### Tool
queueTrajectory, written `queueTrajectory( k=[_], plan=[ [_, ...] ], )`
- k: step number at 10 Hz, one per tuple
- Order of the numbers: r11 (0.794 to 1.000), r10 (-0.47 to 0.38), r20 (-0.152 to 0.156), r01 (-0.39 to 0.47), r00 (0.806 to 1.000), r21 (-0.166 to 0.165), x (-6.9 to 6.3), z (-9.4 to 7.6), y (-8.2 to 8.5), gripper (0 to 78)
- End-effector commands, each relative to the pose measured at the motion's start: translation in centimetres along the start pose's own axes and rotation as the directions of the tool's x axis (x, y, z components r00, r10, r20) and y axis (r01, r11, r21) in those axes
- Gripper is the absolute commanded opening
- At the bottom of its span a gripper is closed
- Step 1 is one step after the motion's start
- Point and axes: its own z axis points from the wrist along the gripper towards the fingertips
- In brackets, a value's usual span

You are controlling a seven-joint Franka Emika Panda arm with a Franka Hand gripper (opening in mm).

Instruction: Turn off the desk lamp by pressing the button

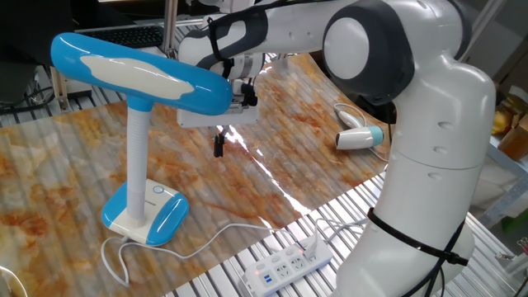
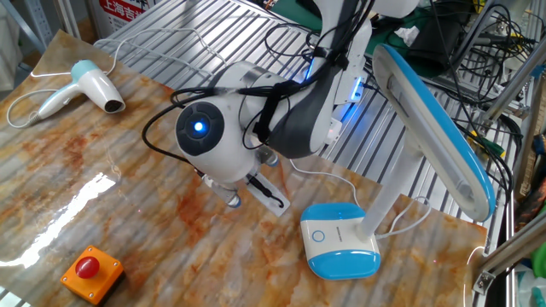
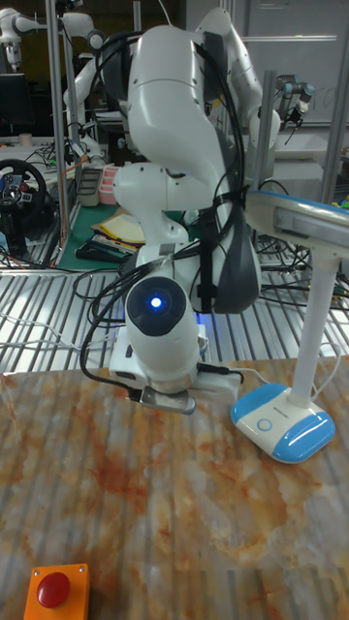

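Still approach step: your pincer (image 1: 219, 146) hangs above surface (image 1: 272, 165), well apart from lamp (image 1: 140, 124) base; closed. Button (image 2: 318, 236) sits on base's white face, untouched. Next: swing over base, descend onto button.

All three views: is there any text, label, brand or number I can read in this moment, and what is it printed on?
No text reads clearly in any view.
Red-and-white sign at the top edge of the other fixed view: characters present, too blurred and cut off to read.
White power strip with blue markings: too small to read.
Blue-and-white plastic desk lamp, grey mark on its base: too small to read.
Orange box with red button: no text visible.
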Motion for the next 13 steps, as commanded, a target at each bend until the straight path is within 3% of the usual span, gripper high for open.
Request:
queueTrajectory(
  k=[1,4,7,10,13],
  plan=[
    [0.999,-0.034,-0.011,0.034,0.999,0.004,0.3,-0.6,-0.4,0.0],
    [0.999,-0.051,0.015,0.05,0.999,0.018,1.2,-1.8,-1.1,0.0],
    [0.995,-0.092,0.042,0.09,0.995,0.039,2.0,-2.7,-3.6,0.0],
    [0.993,-0.099,0.074,0.095,0.992,0.065,2.6,-3.5,-4.6,0.0],
    [0.992,-0.114,0.075,0.109,0.991,0.061,2.9,-4.8,-5.3,0.0]
  ],
)
